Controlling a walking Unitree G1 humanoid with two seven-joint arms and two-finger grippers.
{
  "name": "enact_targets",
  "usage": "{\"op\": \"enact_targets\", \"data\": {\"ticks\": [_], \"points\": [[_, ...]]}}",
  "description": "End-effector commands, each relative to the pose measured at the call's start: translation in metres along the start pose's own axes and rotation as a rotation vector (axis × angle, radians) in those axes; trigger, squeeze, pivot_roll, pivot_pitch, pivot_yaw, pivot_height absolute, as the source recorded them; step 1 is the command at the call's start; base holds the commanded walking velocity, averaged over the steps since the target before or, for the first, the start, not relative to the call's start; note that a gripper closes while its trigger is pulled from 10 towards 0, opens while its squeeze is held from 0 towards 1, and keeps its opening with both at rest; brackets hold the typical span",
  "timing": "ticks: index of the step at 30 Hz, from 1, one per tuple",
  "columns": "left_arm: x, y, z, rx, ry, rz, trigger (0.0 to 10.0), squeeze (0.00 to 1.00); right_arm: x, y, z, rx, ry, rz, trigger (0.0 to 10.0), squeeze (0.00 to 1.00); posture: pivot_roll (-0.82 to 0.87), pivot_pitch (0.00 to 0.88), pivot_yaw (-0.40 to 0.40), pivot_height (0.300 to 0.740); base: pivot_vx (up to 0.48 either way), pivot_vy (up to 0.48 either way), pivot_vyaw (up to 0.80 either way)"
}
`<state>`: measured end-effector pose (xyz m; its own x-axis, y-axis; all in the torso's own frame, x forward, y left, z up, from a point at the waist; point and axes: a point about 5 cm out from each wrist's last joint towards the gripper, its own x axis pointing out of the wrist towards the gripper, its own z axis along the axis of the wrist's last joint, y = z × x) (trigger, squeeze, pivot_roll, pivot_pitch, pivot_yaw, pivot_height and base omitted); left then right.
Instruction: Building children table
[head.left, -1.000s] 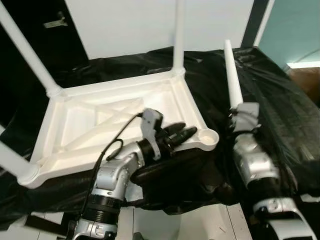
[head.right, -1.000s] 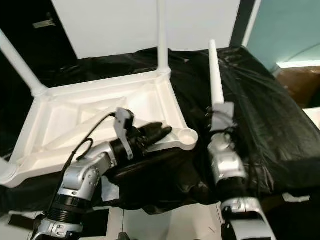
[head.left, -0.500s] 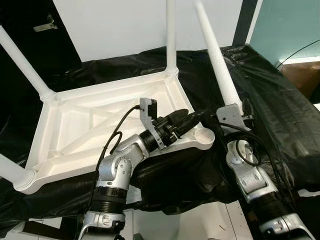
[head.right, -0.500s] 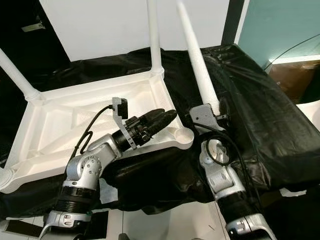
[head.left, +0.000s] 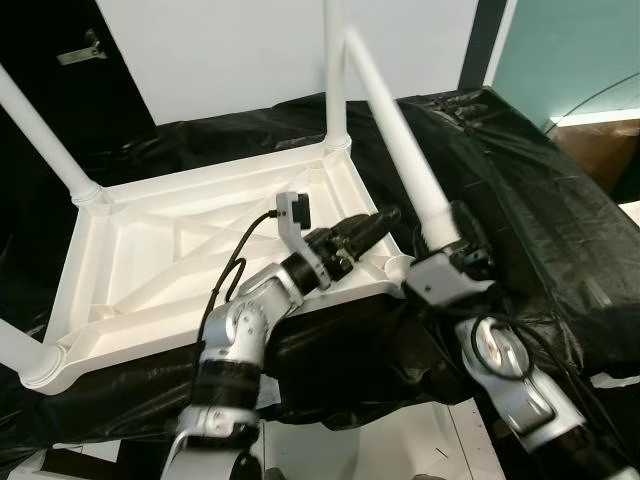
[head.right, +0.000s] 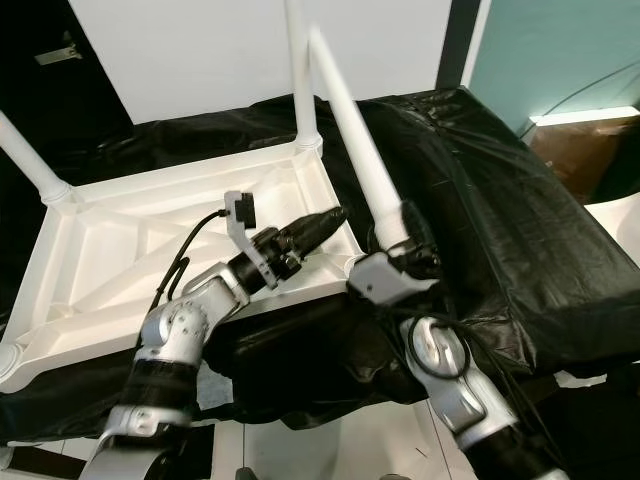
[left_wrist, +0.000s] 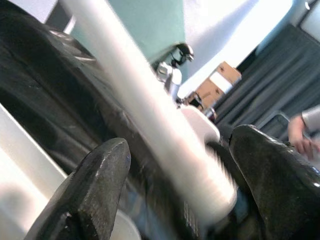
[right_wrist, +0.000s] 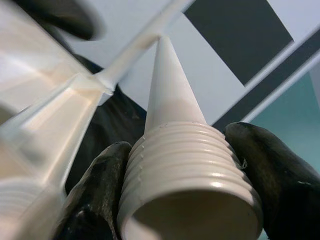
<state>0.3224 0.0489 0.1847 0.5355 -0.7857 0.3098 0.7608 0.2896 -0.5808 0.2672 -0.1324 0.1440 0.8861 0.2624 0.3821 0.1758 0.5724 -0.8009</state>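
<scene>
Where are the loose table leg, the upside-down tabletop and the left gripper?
loose table leg (head.left: 395, 135), left eye view, mid-shaft.
upside-down tabletop (head.left: 150, 250), left eye view, ribbed underside.
left gripper (head.left: 372, 228), left eye view, between the fingertips.

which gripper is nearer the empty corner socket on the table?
Right. The right gripper holds the loose leg with its threaded end right beside the empty socket. The left gripper rests on the tabletop rim just inboard of it.
</scene>
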Motion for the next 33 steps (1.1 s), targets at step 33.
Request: {"op": "enact_targets", "data": {"ticks": [33], "points": [[0.037,0.018,0.002,-0.195,0.01,0.08,10.0,0.0,-0.06,-0.001,0.018,-0.144,-0.217,0.147,10.0,0.0,-0.19,0.02,0.1,0.74,0.0,0.0,0.0]]}}
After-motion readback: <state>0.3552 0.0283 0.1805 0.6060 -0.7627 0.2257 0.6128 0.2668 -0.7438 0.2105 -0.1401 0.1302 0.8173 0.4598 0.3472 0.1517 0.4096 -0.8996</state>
